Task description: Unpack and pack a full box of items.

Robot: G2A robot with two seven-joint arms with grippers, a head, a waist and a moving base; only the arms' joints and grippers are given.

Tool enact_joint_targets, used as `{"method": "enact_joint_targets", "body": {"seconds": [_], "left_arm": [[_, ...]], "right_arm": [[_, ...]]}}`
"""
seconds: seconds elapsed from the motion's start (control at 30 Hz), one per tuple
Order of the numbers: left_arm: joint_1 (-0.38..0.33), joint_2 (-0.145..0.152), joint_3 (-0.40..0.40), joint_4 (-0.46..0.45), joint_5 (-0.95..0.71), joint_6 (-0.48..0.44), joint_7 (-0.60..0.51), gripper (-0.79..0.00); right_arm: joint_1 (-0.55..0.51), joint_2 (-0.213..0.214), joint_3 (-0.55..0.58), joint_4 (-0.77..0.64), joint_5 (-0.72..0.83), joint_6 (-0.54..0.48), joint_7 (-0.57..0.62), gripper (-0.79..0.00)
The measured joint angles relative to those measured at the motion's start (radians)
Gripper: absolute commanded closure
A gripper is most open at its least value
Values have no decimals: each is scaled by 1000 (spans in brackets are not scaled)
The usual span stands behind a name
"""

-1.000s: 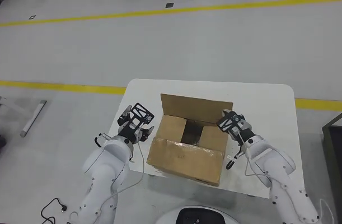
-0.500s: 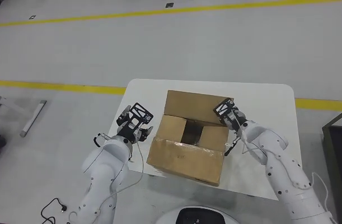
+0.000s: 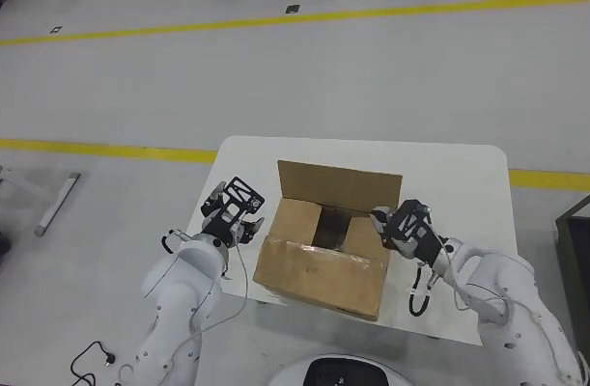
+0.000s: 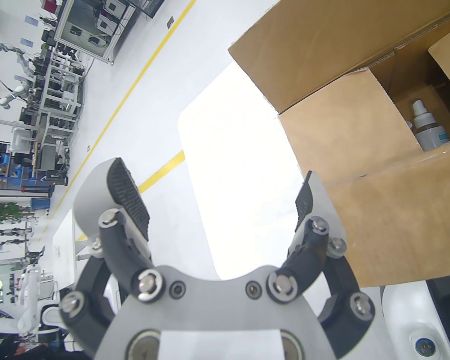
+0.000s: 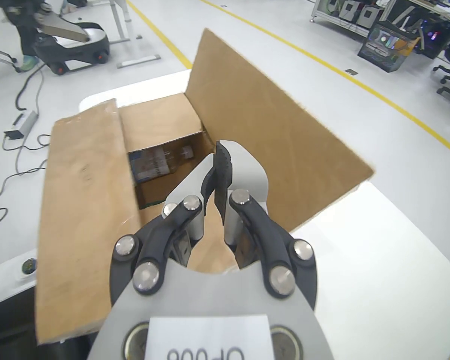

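From the top, we see the box (image 3: 323,265) mid-frame on the desk (image 3: 459,174). The right hand (image 3: 391,224) has drawn back from the rear flap (image 3: 338,185) to the box's right edge, and that flap stands up again, so we judge the opening unfinished. The left hand (image 3: 235,203) has kept its place left of the box. The left wrist view shows its fingers spread apart beside the box, with a spray bottle (image 4: 427,125) inside. The right wrist view shows the right hand's fingers pressed together, holding nothing, above a labelled bottle (image 5: 161,161)
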State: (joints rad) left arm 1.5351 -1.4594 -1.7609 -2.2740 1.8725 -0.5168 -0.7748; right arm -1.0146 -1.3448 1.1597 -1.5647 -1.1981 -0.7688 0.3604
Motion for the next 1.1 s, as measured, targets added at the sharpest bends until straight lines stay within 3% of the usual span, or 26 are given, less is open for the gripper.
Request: {"method": "enact_joint_targets", "body": {"seconds": [0.13,0.17,0.2,0.23,0.53,0.57,0.77,1.1], "left_arm": [[0,0,0,0,0,0,0,-785],[0,0,0,0,0,0,0,-785],[0,0,0,0,0,0,0,-785],[0,0,0,0,0,0,0,-785],[0,0,0,0,0,0,0,-785],[0,0,0,0,0,0,0,-785],[0,0,0,0,0,0,0,-785],[0,0,0,0,0,0,0,-785]], "right_arm": [[-108,24,67,-86,106,-84,69,0],[-128,29,79,-101,129,-96,82,-188],[-150,35,96,-118,151,-105,100,-305],[-164,39,108,-135,154,-103,114,-339],[-173,43,120,-155,123,-97,128,-339],[-173,43,120,-155,123,-97,128,-785],[-173,48,107,-121,134,-82,141,-785],[-130,57,55,-3,305,-124,210,-785]]}}
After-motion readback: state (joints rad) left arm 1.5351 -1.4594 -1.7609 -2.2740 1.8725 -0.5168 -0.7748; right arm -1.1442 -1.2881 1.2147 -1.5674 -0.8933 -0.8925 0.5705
